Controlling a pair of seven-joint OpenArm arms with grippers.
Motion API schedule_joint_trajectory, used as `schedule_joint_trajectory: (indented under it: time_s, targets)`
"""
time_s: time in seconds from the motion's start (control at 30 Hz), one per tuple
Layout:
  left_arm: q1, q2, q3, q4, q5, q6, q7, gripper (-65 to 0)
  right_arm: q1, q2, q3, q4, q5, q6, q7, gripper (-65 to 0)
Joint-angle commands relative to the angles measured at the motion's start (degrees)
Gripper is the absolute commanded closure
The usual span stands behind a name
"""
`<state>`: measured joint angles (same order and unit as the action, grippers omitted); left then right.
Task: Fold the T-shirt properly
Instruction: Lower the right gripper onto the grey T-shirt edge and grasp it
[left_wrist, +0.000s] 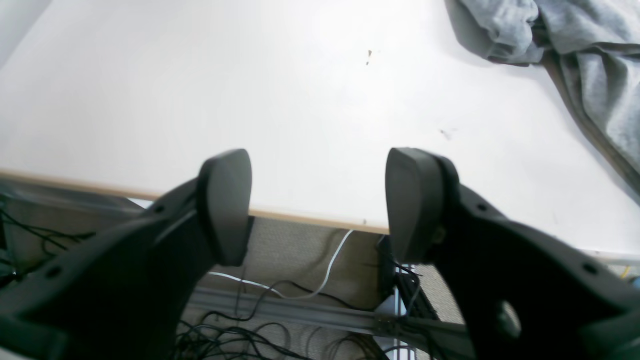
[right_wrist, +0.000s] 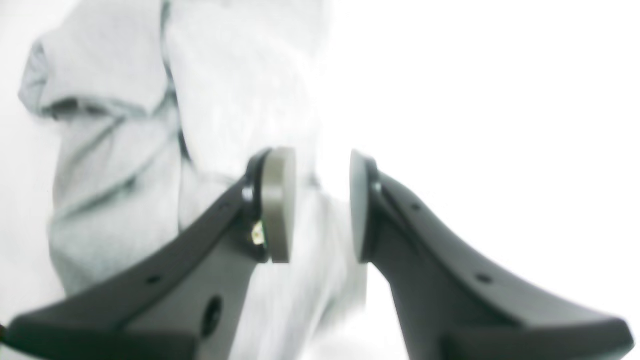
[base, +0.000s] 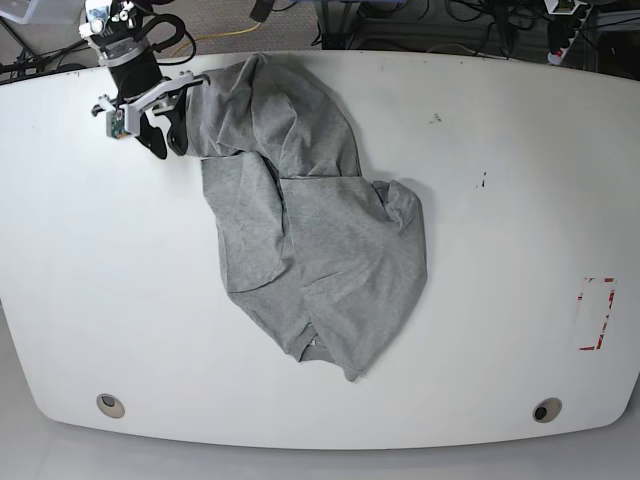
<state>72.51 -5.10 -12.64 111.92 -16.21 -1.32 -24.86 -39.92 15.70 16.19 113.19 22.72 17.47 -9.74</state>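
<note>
Grey knit, your T-shirt (base: 310, 240) lies crumpled mid-frame on the white tabletop (base: 520, 200) in the base view. Your right end effector (base: 165, 135) sits at upper left, at the shirt's edge, jaws partly apart with nothing between them. In its wrist view, your left end effector (left_wrist: 320, 205) gapes wide over the tabletop's edge, empty.

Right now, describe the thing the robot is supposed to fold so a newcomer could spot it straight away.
Look at the big white table. Sprawled across its middle, reaching toward the far left corner, lies the T-shirt. It is the only cloth there: light heather grey, crumpled and partly doubled over itself.
</note>
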Motion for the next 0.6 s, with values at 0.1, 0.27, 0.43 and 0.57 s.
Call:
schedule_joint_trajectory:
  time_s: [0.1,0.27,0.43,0.57]
  targets:
    - [0.94,-0.22,-0.06,0.92,-0.1,-0.22,-1.56,-39.0,11.48,0.6,0.3,1.14,0.44,1.29,-12.99,-17.4]
    - [-0.99,-0.48,0.03,0.92,0.08,-0.3,-1.47,-39.0,22.21,0.16,0.3,0.79,0.27,3.84,-23.54,-19.5]
    - [-2.4,-0.48,-0.06,0.74,0.16,-0.3,-1.47,-39.0,32.23,-0.01,-1.02,-0.18,0.27,3.76,-31.19,-36.9]
    - [-4.51,-0.57,-0.23,0.74,0.25,-0.3,-1.47,-39.0,39.17,0.08,-4.1,-3.78,0.27,3.4,-32.86,-38.2]
